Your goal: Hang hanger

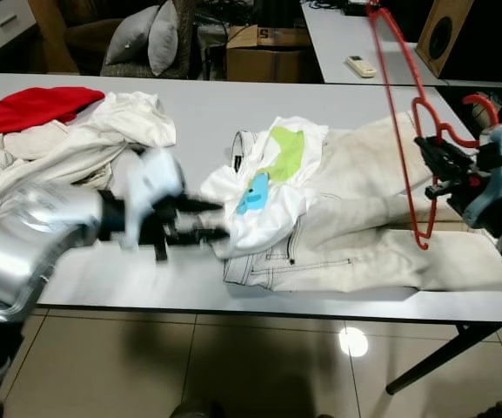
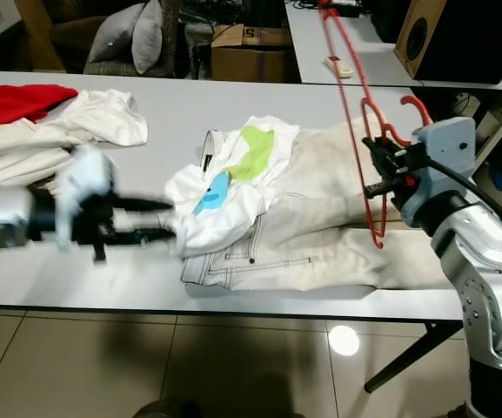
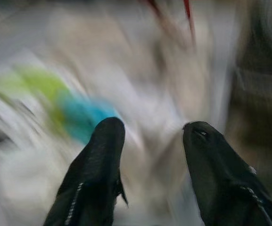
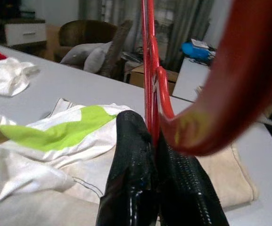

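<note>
Hanger [image 1: 407, 122], red and thin, stands nearly upright over the right end of the table [image 1: 198, 113], pinched in the right gripper [image 2: 379, 170], whose two fingers are closed tight on it close under the hook; the wrist view shows the red wire squeezed between the black pads. Held that way, by the neck, its shoulders hang free of the cloth, which I judge leaves room to feed a garment on. Its lower tip hangs just above the cream trousers [image 1: 390, 226] spread across the table. On those trousers lies a white shirt [image 1: 268, 192] with a green and blue print, crumpled toward the robot's left. The left gripper [image 1: 207, 219] reaches in low along the table, blurred with motion, fingers parted, tips at the shirt's near edge but not closed on anything that I can see; likely it means to take the shirt so it can be dressed onto the hanger. Farther left a heap of white clothes [image 1: 85, 139] and a red garment [image 1: 33, 106] lie well apart from this work.
</note>
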Motion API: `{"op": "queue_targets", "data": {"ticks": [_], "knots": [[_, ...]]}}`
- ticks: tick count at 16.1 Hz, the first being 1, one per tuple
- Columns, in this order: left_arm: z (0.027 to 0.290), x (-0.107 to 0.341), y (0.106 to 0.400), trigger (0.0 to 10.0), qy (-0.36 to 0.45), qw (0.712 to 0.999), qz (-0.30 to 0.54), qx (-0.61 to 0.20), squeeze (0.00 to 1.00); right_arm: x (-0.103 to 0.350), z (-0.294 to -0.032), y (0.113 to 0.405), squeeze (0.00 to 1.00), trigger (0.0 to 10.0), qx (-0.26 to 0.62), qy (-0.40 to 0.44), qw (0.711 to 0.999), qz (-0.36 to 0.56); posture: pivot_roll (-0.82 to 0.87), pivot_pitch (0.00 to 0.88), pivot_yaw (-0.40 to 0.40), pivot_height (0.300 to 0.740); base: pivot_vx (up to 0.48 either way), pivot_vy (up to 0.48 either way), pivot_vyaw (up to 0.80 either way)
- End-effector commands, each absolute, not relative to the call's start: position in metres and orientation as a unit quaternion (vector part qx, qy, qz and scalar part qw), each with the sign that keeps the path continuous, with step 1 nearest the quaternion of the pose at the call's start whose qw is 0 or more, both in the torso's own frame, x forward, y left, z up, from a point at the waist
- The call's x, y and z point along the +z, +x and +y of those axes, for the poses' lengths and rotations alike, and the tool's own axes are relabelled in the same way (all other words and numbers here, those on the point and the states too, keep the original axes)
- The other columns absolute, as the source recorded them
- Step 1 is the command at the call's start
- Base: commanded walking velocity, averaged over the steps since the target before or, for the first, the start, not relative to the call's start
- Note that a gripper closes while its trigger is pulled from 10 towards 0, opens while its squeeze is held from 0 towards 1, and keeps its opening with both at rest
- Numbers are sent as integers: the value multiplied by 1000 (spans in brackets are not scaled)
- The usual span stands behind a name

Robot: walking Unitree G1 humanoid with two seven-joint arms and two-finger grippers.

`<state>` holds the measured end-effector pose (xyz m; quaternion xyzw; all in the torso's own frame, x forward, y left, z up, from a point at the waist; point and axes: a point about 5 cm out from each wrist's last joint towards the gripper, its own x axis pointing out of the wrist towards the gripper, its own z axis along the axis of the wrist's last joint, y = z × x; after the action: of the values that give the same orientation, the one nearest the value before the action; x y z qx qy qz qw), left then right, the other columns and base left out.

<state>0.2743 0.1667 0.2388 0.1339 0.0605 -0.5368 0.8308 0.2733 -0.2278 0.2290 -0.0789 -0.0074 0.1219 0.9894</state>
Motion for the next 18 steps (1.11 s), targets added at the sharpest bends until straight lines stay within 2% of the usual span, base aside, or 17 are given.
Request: {"op": "queue_targets", "data": {"ticks": [1, 2, 3, 4, 5, 8, 10, 14, 18], "knots": [[171, 257, 281, 10000, 92, 863, 12, -497, 1000, 234, -218, 275, 0, 10000, 121, -69, 990, -16, 10, 18, -1, 740, 0, 0, 0], [170, 254, 284, 10000, 103, 882, 4, -460, 1000, 233, -217, 279, 0, 10000, 98, -50, 994, -4, 16, 16, -4, 740, 0, 0, 0], [169, 251, 285, 10000, 113, 886, 6, -449, 1000, 232, -217, 280, 0, 10000, 90, -43, 995, 0, 17, 17, -3, 740, 0, 0, 0], [165, 241, 287, 10000, 120, 904, 5, -410, 525, 231, -219, 283, 0, 10000, 67, -23, 998, 2, 24, 25, 3, 740, 0, 0, 0], [162, 237, 293, 10000, 113, 935, -20, -335, 0, 230, -212, 282, 0, 10000, 69, -26, 997, -2, 23, 22, 0, 740, 0, 0, 0], [162, 230, 294, 10000, 75, 970, -44, -227, 0, 223, -186, 272, 0, 10000, 64, 15, 998, -4, 13, 8, 7, 740, 0, 0, 0], [159, 219, 294, 10000, 89, 978, -39, -184, 0, 215, -176, 268, 0, 10000, 57, 8, 998, 5, 20, 25, 20, 740, 0, 0, 0], [144, 198, 290, 10000, 107, 979, -24, -173, 0, 207, -157, 260, 0, 10000, 43, 25, 999, 3, 20, 0, 34, 740, 0, 157, 0], [129, 192, 285, 10000, 127, 975, -21, -183, 0, 200, -154, 252, 0, 10000, 29, 43, 999, 8, 40, 14, 17, 740, 0, 324, 0]]}}
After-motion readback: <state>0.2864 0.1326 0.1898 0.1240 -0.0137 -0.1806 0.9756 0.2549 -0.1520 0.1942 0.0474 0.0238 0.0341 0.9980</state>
